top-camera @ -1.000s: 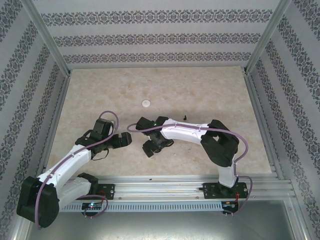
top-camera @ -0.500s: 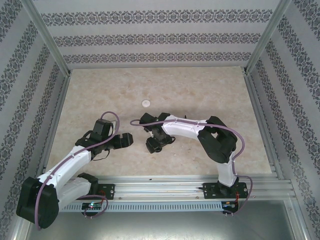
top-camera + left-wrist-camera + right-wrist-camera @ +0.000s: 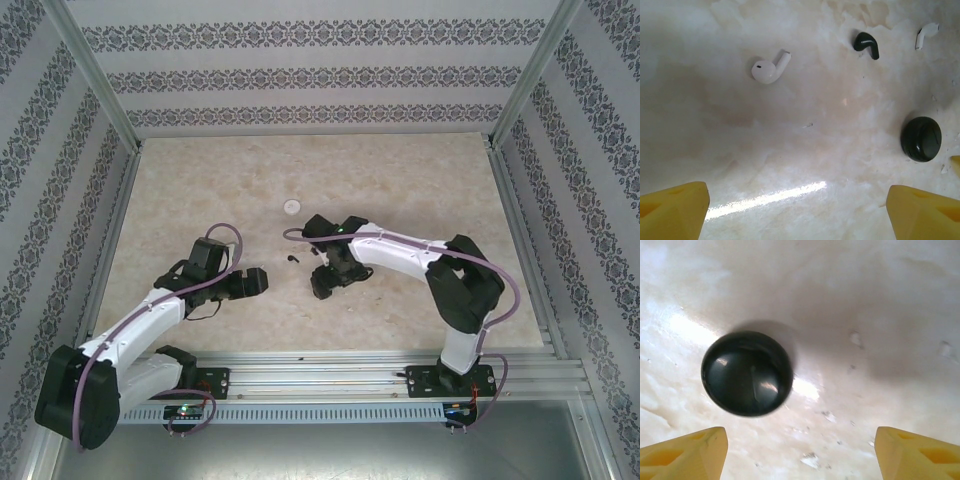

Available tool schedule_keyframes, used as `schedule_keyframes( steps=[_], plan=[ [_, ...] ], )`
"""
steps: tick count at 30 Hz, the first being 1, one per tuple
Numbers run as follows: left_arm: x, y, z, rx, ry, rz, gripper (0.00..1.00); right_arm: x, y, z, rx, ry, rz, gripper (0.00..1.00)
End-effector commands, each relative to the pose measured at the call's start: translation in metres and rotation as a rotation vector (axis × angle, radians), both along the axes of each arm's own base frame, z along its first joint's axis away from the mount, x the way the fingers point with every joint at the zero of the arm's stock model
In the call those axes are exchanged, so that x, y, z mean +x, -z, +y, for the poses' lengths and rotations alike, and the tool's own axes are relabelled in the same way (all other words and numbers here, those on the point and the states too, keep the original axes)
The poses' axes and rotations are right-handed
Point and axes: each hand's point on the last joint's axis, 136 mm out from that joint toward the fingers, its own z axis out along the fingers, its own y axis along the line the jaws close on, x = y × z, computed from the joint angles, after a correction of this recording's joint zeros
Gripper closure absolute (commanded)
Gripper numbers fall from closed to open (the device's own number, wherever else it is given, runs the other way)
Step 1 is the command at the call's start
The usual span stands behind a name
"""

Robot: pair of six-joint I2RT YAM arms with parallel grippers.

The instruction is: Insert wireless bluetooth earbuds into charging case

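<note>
A: How's the left claw (image 3: 800,215)?
B: Spread wide and empty over the worktop (image 3: 715,125), middle, towards the near edge. It's likely lining up a pick. Ahead lies a white earbud (image 3: 770,68), flat, stem slanting up-right in the wrist view.
A: And the right claw (image 3: 800,455)?
B: Spread, empty, just short of the black case (image 3: 746,373), probably to steady it.

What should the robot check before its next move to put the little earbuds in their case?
1. Left fingers wide apart with nothing between them: ok.
2. Right fingers wide apart with nothing between them: ok.
3. White stemmed plastic earbud lies free on the marble-look table, ahead of the left fingers: ok.
4. Small black stemmed earbud and second white earbud lie apart, not touching: ok.
5. Glossy round black case open to take earbuds: not ok, it looks shut.
</note>
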Motion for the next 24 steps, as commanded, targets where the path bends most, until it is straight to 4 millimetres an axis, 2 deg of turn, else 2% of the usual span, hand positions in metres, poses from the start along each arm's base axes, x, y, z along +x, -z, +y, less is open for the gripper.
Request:
schedule_keyframes(
  steps=[1,5,9,16,20,24],
  plan=[
    [0.010,-0.014,-0.011,-0.020,0.060,-0.051,0.10,-0.002,-0.012,-0.022,-0.049,0.049,-0.018,0.22],
    [0.014,-0.017,-0.019,-0.028,0.111,-0.055,0.13,0.001,-0.023,-0.027,0.002,0.168,-0.023,0.23],
    [0.017,-0.016,-0.026,-0.008,0.153,-0.045,0.14,-0.003,-0.025,-0.015,0.095,0.317,0.024,0.24],
    [0.029,-0.010,-0.032,0.000,0.161,-0.036,0.16,-0.008,-0.014,0.025,0.295,0.599,0.161,0.29],
    [0.032,-0.008,-0.035,-0.003,0.163,-0.029,0.16,-0.014,-0.004,0.038,0.318,0.656,0.188,0.28],
    [0.031,-0.007,-0.033,0.014,0.178,-0.030,0.16,-0.014,0.010,0.049,0.312,0.686,0.207,0.22]
  ],
)
